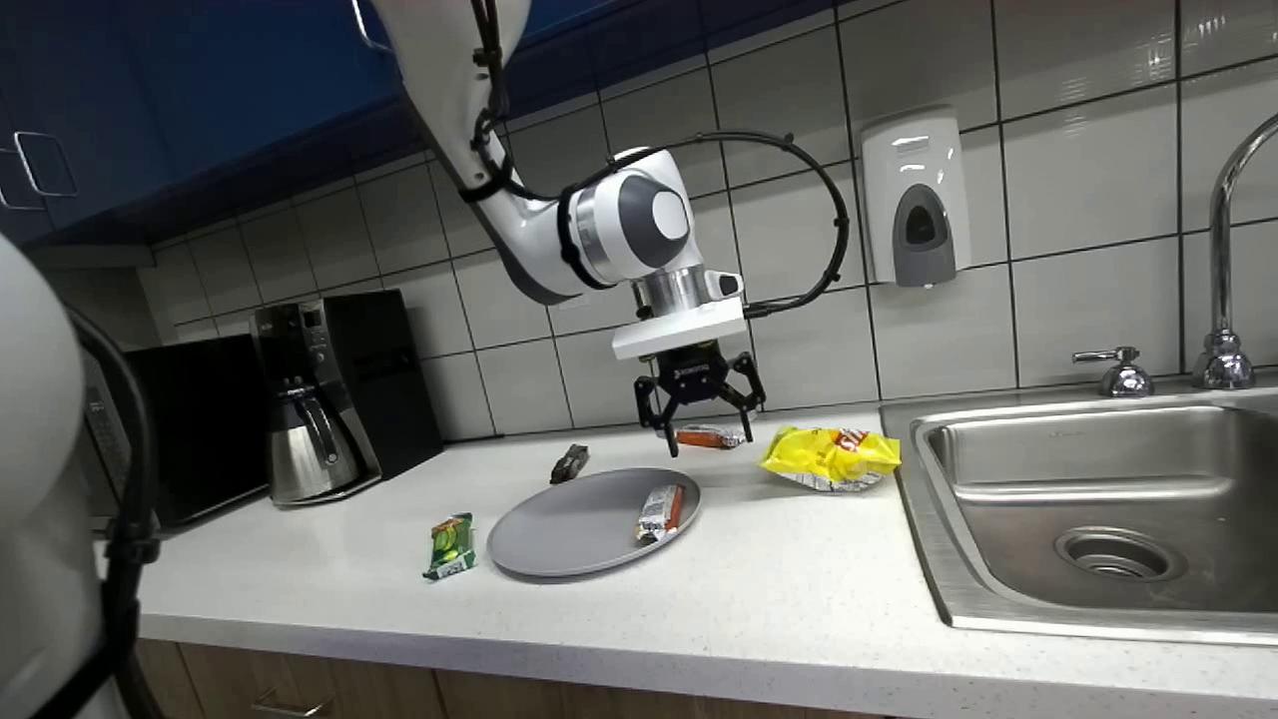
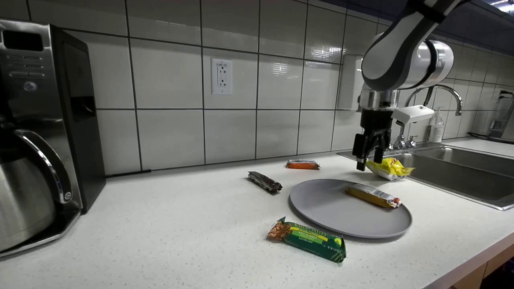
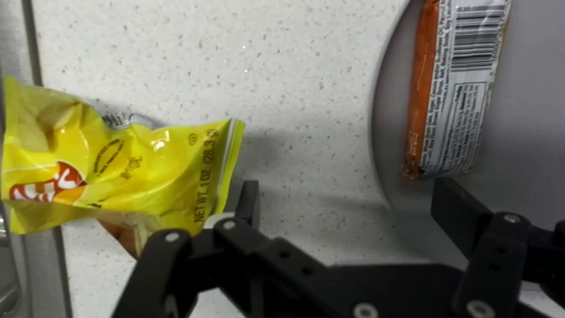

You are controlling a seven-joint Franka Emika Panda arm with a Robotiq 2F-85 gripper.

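My gripper (image 1: 710,442) hangs above the counter, its jaws wide apart and nothing between them. In the wrist view one fingertip (image 3: 250,198) is nearest the yellow chip bag (image 3: 132,168); the opposite one overlaps the grey plate (image 3: 388,132), just below a wrapped bar (image 3: 463,101) with an orange edge. That bar (image 2: 372,195) lies on the plate (image 2: 341,218). The chip bag (image 1: 831,457) rests on the counter beside the sink. A green-wrapped bar (image 2: 311,241) lies just off the plate's rim. Behind the plate are a dark-wrapped bar (image 2: 265,182) and an orange-wrapped bar (image 2: 302,164).
A steel sink (image 1: 929,519) with a faucet (image 1: 1222,300) borders the counter (image 1: 759,599). A coffee maker (image 1: 329,389) stands at the far end. The tiled wall (image 2: 168,76) runs behind, carrying a soap dispenser (image 1: 917,195). Blue cabinets (image 1: 230,90) hang overhead.
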